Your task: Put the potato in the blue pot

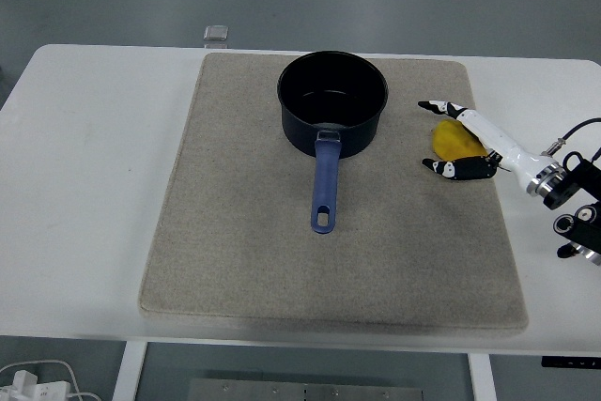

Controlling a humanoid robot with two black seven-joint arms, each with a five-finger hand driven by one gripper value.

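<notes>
The dark blue pot [332, 100] stands upright at the back middle of the beige mat [235, 232], its blue handle [324, 185] pointing toward the near edge. It looks empty. A yellow potato [451, 139] lies on the mat to the pot's right. My right hand [449, 136] reaches in from the right edge, its fingers [462, 168] spread around the potato, one finger behind it and the others in front. The fingers do not close on the potato. The left arm is out of view.
The white table [84, 194] carries the mat. A small grey square object [217, 33] sits at the table's far edge behind the mat. White cables [38, 380] show below the table at the bottom left.
</notes>
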